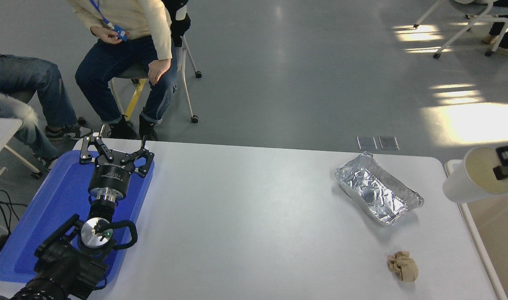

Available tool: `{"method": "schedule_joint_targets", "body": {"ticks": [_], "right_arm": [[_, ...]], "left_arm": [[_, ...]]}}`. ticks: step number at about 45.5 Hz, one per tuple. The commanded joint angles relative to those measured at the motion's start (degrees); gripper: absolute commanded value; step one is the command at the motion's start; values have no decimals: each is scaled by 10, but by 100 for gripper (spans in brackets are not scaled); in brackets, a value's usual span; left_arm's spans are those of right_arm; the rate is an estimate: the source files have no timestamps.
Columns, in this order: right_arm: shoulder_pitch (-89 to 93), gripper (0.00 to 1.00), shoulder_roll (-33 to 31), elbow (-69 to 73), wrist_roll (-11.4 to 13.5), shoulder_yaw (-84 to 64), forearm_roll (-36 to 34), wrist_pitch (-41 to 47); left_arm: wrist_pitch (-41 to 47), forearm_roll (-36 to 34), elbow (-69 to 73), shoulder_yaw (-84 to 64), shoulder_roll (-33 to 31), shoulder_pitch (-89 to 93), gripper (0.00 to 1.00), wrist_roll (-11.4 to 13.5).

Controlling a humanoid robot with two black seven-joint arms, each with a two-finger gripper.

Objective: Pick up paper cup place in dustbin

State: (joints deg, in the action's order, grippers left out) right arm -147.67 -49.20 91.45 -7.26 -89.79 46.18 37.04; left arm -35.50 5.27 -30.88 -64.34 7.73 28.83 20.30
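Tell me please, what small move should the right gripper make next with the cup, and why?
Probably carry it slightly further right, then release. The right gripper grips the paper cup by its rim, tilted, hanging above the dustbin rim's left edge, not clearly over the beige inside. Dropped now, it might land on the table.

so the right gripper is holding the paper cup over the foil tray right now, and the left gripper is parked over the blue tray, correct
Not quite: in the head view the right gripper holds the paper cup over the dustbin edge, well right of the foil tray. The left gripper is indeed over the blue tray.
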Motion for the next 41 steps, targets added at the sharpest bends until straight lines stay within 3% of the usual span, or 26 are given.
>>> {"method": "schedule_joint_targets", "body": {"ticks": [1,23,41], "right_arm": [[20,0,-98,-66,-1,-20,73,8],[339,0,-187,-253,-5,212,173,-27],[733,0,-129,-450,-6,508,190,-140]], "left_arm": [[0,0,-1,0,0,0,100,0],[0,0,0,0,0,1,100,0],[0,-1,-1,0,0,1,100,0]]}}
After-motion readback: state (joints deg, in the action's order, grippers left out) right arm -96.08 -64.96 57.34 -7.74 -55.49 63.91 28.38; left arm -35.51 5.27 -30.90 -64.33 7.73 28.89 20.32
